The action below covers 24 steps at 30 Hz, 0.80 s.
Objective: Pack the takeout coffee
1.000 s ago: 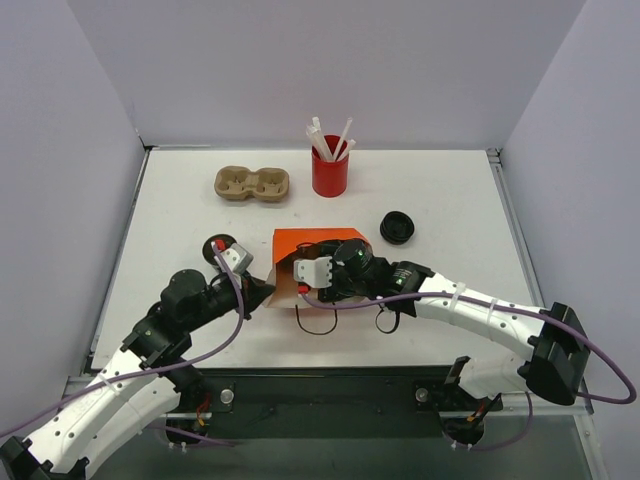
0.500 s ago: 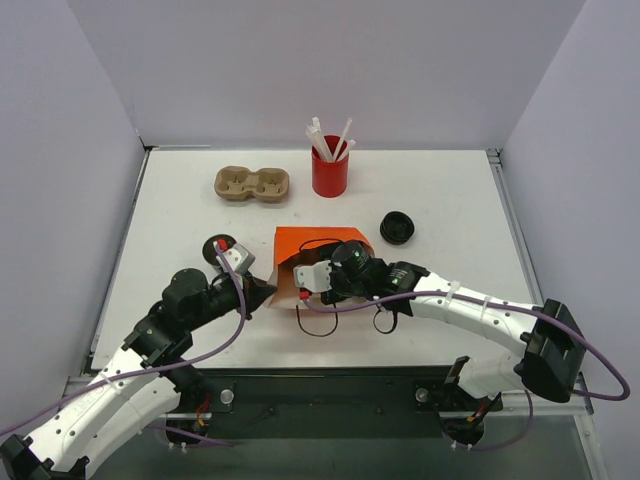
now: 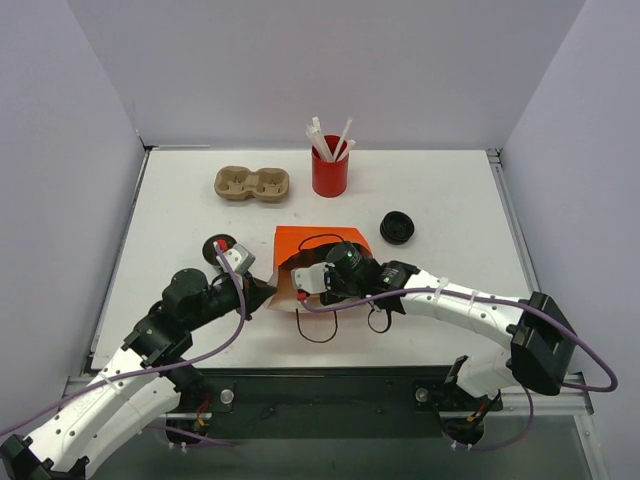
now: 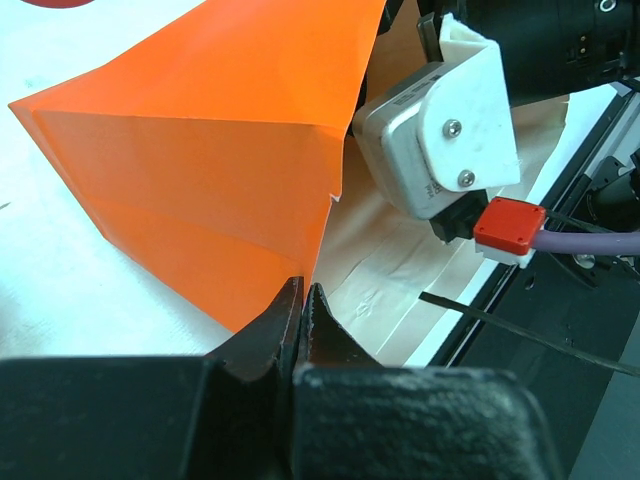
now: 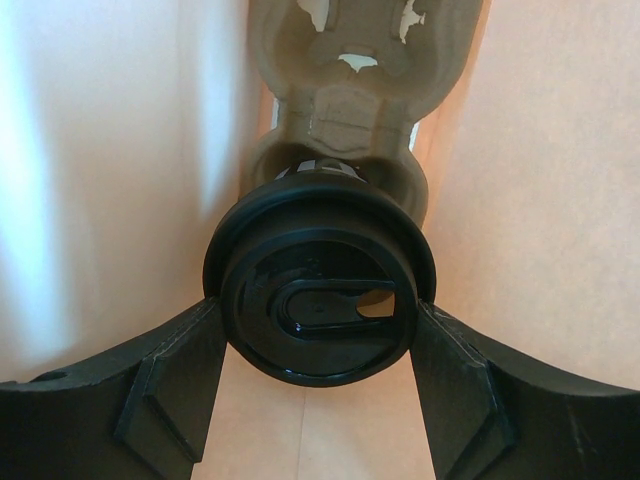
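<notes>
The orange paper bag [image 3: 318, 241] stands upright, its mouth facing up. My left gripper [image 3: 272, 293] is shut on the bag's left mouth edge [image 4: 318, 255], its jaws pressed on the paper [image 4: 303, 292]. My right gripper [image 5: 318, 308] is inside the bag, shut on a dark coffee cup with a black lid [image 5: 320, 300]. Its fingers [image 5: 170, 370] press both sides of the lid. The cup's far end meets a tan moulded cardboard piece [image 5: 355, 70] deep in the bag. Black lids lie on the table, right of the bag.
A tan two-hole carrier [image 3: 252, 184] lies at the back left. The red cup of white straws [image 3: 329, 172] stands behind the bag. A small dark round thing [image 3: 217, 246] shows by my left wrist. The right wrist camera [image 4: 440, 130] fills the bag mouth.
My right arm has pushed a little further down into the bag mouth with the cup. The left gripper and the bag have stayed put.
</notes>
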Tool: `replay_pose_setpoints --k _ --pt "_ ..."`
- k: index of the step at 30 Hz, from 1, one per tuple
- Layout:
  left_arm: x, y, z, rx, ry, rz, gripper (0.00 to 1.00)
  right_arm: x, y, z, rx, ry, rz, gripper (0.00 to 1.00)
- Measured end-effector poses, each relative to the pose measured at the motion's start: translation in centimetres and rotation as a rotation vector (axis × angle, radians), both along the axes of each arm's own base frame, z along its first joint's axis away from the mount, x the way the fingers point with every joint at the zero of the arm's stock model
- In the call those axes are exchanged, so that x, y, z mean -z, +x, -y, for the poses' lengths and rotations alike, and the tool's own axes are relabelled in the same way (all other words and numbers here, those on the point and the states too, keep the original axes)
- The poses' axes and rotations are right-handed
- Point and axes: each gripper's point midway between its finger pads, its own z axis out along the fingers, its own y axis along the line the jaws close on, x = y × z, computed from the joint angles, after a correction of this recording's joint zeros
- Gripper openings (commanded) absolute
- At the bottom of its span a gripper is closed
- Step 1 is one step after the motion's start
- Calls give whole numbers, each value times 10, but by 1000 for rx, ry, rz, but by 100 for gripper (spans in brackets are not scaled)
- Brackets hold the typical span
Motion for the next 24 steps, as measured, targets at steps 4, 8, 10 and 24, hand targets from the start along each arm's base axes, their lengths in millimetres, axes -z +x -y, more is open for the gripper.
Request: replay_pose_setpoints --k 4,8,10,24 --pt "0 0 0 3 0 -2 0 -1 4 1 17 3 9 37" --pt "2 0 1 3 3 -6 0 1 7 1 28 1 19 36" --pt "3 0 0 3 6 -9 0 2 9 0 31 1 20 34" --pt "8 -3 -1 -4 10 -43 0 13 24 -9 70 54 58 43"
